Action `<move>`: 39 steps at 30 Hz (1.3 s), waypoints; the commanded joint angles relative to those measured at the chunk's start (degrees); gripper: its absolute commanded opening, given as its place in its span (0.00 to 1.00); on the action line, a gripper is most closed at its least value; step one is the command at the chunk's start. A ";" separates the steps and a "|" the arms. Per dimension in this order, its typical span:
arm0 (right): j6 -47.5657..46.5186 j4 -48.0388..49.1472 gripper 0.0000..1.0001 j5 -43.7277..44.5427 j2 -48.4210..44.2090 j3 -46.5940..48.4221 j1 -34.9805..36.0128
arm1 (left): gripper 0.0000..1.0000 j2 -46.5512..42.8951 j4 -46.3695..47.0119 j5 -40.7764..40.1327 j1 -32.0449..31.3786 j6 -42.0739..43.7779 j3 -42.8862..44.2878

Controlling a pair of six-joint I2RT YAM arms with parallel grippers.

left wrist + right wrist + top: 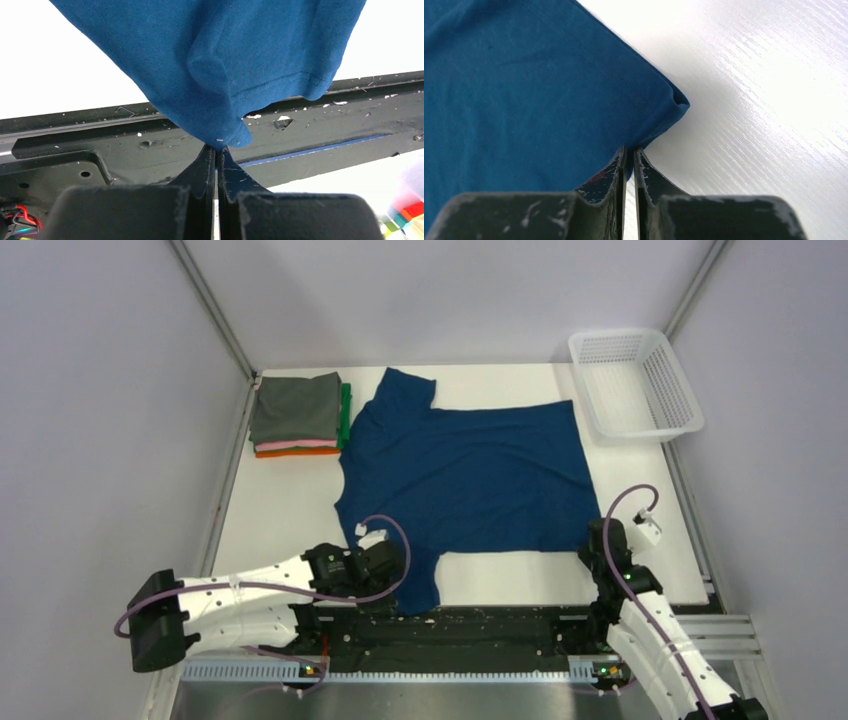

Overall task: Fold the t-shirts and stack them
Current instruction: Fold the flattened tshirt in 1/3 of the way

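A navy blue t-shirt (465, 475) lies spread flat on the white table, plain side up, its print hidden. My left gripper (392, 562) is shut on the near sleeve; in the left wrist view (218, 148) the sleeve (225, 55) hangs from the pinched tips. My right gripper (597, 540) is closing on the shirt's near right hem corner; the right wrist view (630, 150) shows the corner (644, 112) between the tips. A folded stack (297, 417) of grey, pink, orange and green shirts sits at the back left.
A white mesh basket (633, 383) stands at the back right corner. A black rail (460, 625) runs along the table's near edge between the arm bases. Grey walls enclose the table on both sides.
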 commanded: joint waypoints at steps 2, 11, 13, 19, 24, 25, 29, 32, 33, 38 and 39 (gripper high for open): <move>-1.52 2.67 0.07 1.70 0.28 0.45 0.57 | 0.00 -2.46 -0.14 -1.98 -0.21 -1.28 0.39; -3.42 4.98 0.00 1.57 3.38 1.62 0.62 | 0.00 -4.78 -0.32 -3.11 -0.20 -2.29 0.10; -4.52 5.11 0.00 2.00 3.38 2.49 0.58 | 0.00 -5.37 0.17 -4.08 -0.20 -1.75 0.88; -8.31 8.28 0.00 0.04 5.30 4.43 0.61 | 0.00 -4.00 3.24 -5.32 3.72 5.73 6.60; -10.23 12.56 0.00 -1.99 11.78 6.74 0.62 | 0.00 -0.25 8.19 0.34 12.83 14.63 10.13; -10.49 13.28 0.00 -2.24 12.98 7.57 0.60 | 0.00 0.56 8.97 1.07 14.62 16.33 11.38; -12.21 17.00 0.00 -2.53 17.40 10.55 0.62 | 0.00 3.92 10.77 1.74 19.94 21.52 16.22; -13.27 18.77 0.00 -2.15 21.66 13.12 0.62 | 0.00 6.30 11.33 1.81 23.75 23.81 19.54; -13.62 19.49 0.00 -2.30 22.91 13.72 0.62 | 0.00 6.91 11.78 2.27 25.11 24.37 20.28; -14.98 23.08 0.00 -1.79 28.38 17.07 0.58 | 0.00 9.51 14.50 5.05 31.92 28.06 23.61; -15.36 23.57 0.00 -1.43 29.35 18.02 0.60 | 0.00 10.19 14.74 5.27 32.97 28.89 24.47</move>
